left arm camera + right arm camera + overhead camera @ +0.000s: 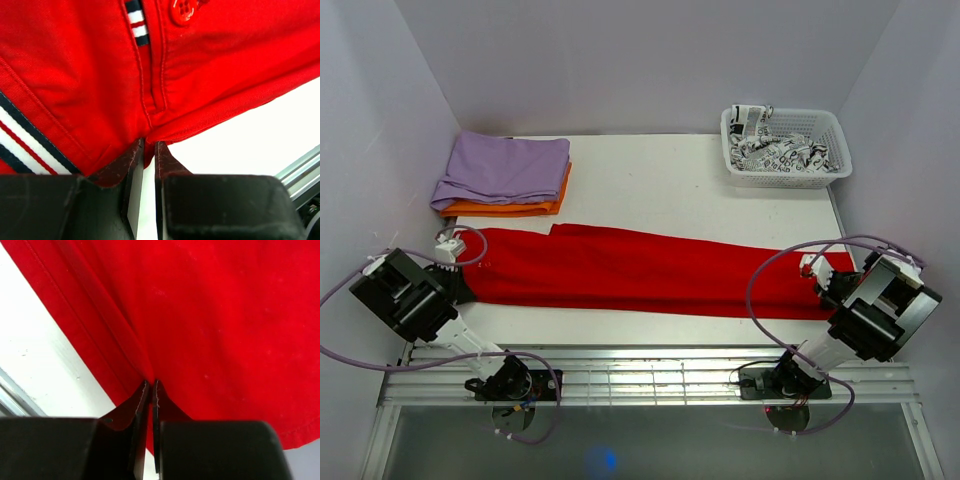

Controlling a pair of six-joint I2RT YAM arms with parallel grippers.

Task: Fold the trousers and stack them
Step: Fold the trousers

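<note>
Tabletop (670, 185), both arms (408, 292) low over trousers (640, 270)

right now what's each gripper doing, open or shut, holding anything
left gripper: shut on the waist end of the trousers
right gripper: shut on the trousers' leg end

Bright, even light, faint shadows; trousers (640, 270) vividly saturated, wrist foregrounds soft

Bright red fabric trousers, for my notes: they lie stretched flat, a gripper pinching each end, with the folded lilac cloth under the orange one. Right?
No: the top external view shows the folded lilac cloth on the folded orange cloth, not under it. Rest holds.
</note>
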